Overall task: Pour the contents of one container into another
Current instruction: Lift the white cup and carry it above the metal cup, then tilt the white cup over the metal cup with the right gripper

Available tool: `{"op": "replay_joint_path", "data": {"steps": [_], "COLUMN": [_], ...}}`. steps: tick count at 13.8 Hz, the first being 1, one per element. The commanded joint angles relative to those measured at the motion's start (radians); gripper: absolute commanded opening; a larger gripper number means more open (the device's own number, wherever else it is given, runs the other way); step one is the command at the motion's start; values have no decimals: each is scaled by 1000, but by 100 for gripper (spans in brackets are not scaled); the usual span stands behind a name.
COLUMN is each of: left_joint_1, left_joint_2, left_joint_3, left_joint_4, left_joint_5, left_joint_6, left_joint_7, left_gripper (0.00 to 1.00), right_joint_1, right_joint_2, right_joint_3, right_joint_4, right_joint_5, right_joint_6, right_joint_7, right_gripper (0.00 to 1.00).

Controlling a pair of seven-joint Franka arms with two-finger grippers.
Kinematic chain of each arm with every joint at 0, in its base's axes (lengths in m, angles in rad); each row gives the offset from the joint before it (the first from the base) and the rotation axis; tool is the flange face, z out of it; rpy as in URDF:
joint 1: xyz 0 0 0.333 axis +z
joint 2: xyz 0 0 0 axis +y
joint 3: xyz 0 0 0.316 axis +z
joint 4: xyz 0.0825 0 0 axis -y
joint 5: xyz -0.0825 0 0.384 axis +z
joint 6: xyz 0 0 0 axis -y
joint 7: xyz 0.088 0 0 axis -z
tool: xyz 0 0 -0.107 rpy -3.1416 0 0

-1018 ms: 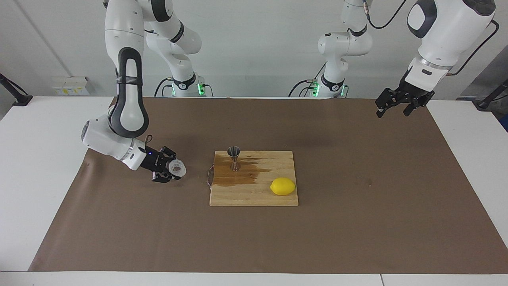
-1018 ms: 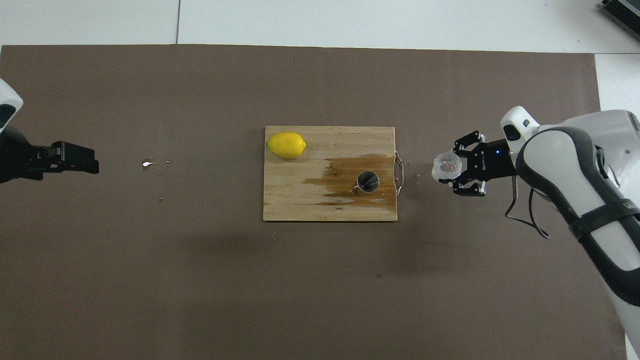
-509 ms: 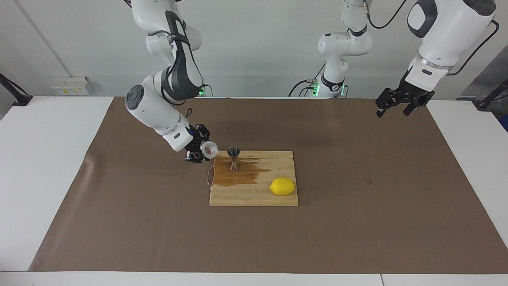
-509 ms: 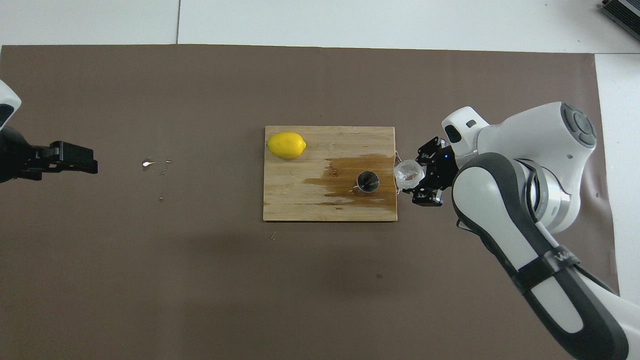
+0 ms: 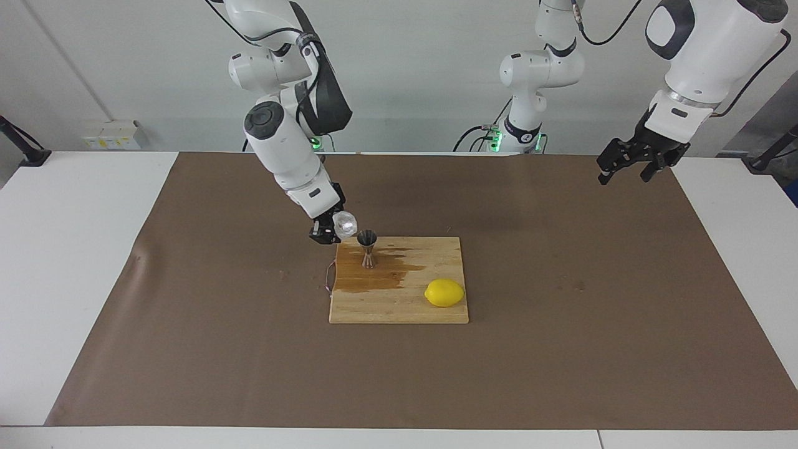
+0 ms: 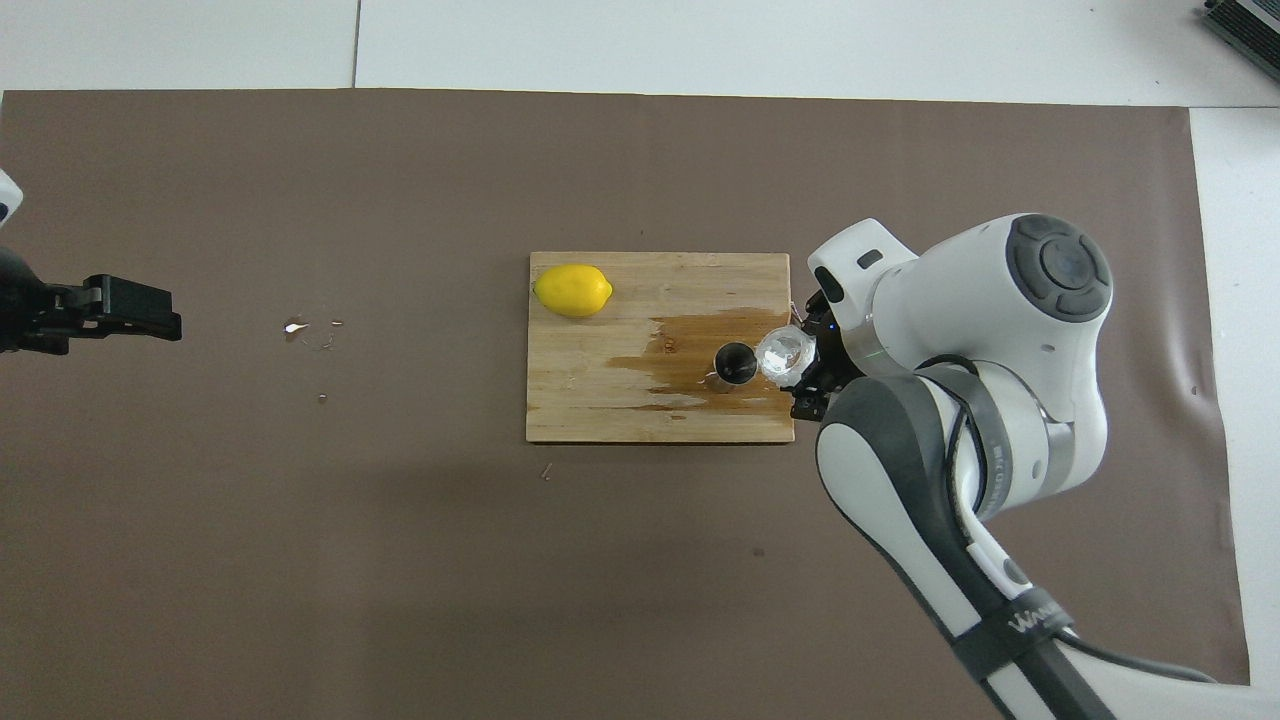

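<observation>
Facing view: right gripper is clamped on the glass cup, held tilted in the air just beside the jigger's mouth, at the right arm's end of the board.
Jigger: stands upright on the cutting board, in a brown wet patch.
Overhead view: cup rim sits just beside the jigger mouth, barely overlapping it.
Step in hand: lining up the pour, by my reading.
Doing it well: bring the cup's lip over the narrow mouth first, then tip slowly; the stain suggests liquid easily misses.
Risk: nudging the slim-waisted jigger could topple it.
Lemon: on the board, well apart from the pour.
Left gripper: open, empty, waiting over the mat at the left arm's end.
</observation>
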Motion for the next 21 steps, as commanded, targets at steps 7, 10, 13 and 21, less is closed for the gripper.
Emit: {"op": "replay_joint_path", "data": {"steps": [7,10,13,21], "left_joint_1": [-20,-20,-18,-21], "left_joint_2": [-1,-4,-30,-44], "left_joint_3": [33,32,33,30], "left_joint_4": [33,33,33,42], "left_joint_5": [3,-3,-3,1], "left_joint_6": [-68,-55,-71,-121], "left_joint_7": [6,5,8,8], "left_gripper": [100,100,100,100], "right_joint_1": [44,57,66,66], "right_joint_2": [-14,-16,-20,-22], "right_joint_3": [-1,1,1,1], "right_joint_4": [-1,-1,-3,-8], "right_joint_5": [-182,-215,-238,-241], "right_joint_6": [-4,-10,-13,-18], "right_joint_7": [81,95,115,118], "right_gripper": [28,28,28,28]}}
